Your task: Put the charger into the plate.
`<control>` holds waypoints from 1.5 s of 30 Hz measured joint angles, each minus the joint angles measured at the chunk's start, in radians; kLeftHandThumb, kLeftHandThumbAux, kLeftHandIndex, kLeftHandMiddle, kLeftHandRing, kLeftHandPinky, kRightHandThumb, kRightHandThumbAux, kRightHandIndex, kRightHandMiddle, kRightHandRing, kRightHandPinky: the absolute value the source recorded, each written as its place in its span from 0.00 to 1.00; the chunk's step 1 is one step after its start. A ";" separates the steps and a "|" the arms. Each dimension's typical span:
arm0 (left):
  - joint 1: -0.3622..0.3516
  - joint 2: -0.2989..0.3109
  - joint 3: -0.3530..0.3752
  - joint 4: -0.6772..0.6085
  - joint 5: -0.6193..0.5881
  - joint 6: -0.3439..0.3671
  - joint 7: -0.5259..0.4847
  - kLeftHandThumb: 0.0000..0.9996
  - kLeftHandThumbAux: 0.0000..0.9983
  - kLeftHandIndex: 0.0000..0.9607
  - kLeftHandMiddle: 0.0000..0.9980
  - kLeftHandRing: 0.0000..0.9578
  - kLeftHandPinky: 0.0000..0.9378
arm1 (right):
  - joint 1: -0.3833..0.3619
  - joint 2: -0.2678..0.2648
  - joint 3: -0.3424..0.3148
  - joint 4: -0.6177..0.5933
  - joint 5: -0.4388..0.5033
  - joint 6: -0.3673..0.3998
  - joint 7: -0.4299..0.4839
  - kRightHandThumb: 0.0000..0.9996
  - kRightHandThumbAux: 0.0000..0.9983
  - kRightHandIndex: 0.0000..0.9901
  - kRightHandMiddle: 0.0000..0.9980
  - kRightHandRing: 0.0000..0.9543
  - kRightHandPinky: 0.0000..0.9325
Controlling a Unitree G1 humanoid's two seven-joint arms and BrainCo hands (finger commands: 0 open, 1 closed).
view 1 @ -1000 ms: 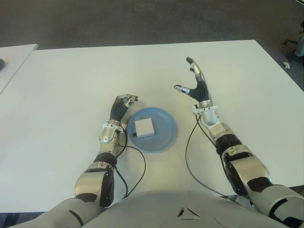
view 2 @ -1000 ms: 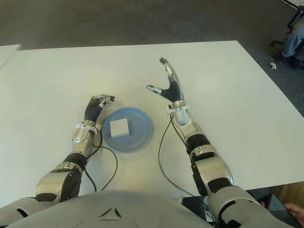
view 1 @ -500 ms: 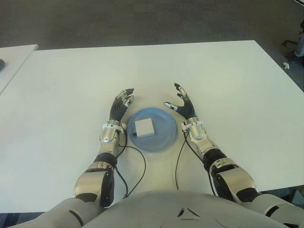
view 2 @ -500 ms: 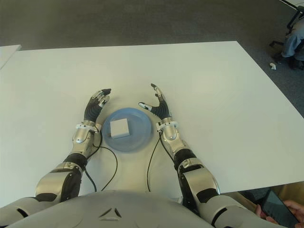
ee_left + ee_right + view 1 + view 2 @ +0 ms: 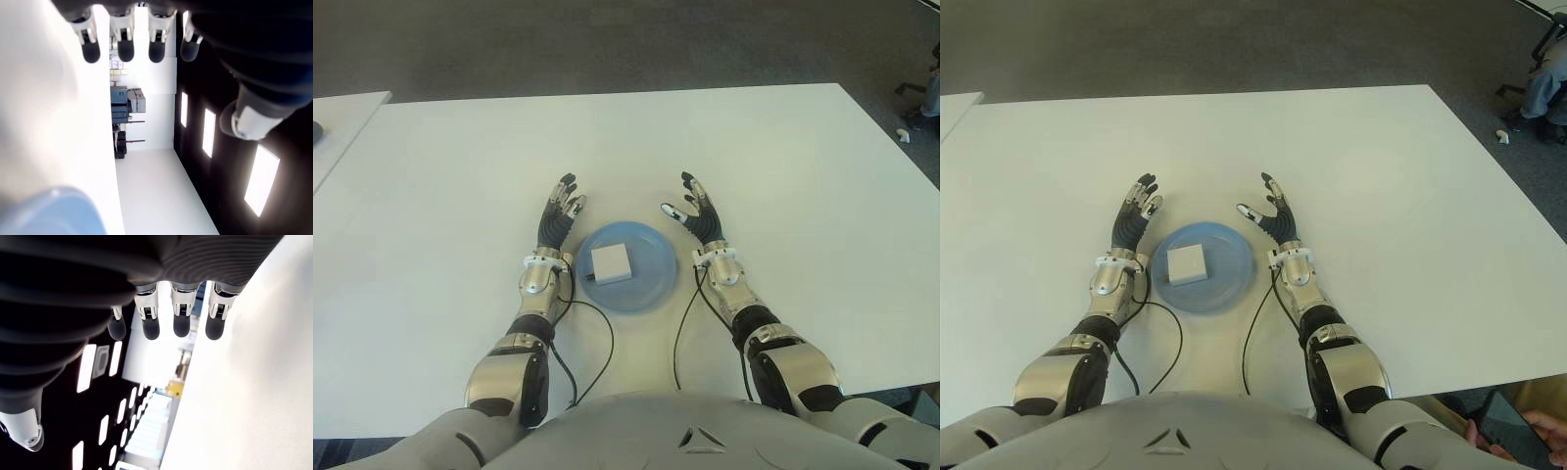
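Note:
A white square charger [image 5: 610,262] lies inside the round blue plate [image 5: 654,277] on the white table [image 5: 460,176], just in front of my body. My left hand [image 5: 558,215] shows close to the plate's left side, fingers stretched out and holding nothing. My right hand [image 5: 693,211] shows close to the plate's right side, fingers also spread and empty. In the left wrist view the straight fingers [image 5: 124,46] hold nothing, and a blur of the blue plate [image 5: 54,213] shows at one corner. The right wrist view shows straight fingers [image 5: 178,318] with nothing between them.
Black cables [image 5: 607,348] run from both wrists back toward my body across the table's near part. A second white table's edge [image 5: 342,117] shows at the far left. Chair parts and a person's leg [image 5: 1542,83] are at the far right on the dark floor.
My right hand came down from a raised spot beyond the plate to settle beside the plate's right side. My left hand's fingers uncurled and straightened. The charger stayed in the plate.

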 measured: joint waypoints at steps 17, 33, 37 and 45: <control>0.000 0.000 -0.002 0.002 0.003 0.009 0.040 0.02 0.55 0.00 0.00 0.00 0.00 | 0.025 -0.003 -0.005 -0.017 0.005 0.025 0.042 0.00 0.51 0.00 0.00 0.00 0.00; 0.000 0.003 -0.004 0.009 0.007 0.007 0.031 0.01 0.54 0.00 0.00 0.00 0.00 | 0.044 0.015 -0.057 -0.042 0.067 0.043 0.070 0.00 0.70 0.00 0.00 0.00 0.00; 0.000 0.005 -0.006 0.012 0.007 0.007 0.021 0.00 0.54 0.00 0.00 0.00 0.00 | 0.047 0.027 -0.075 -0.048 0.083 0.056 0.070 0.00 0.73 0.00 0.00 0.00 0.00; 0.000 0.010 -0.008 0.015 0.007 0.007 0.021 0.00 0.54 0.00 0.00 0.00 0.00 | 0.049 0.035 -0.087 -0.051 0.089 0.062 0.065 0.00 0.72 0.00 0.00 0.00 0.00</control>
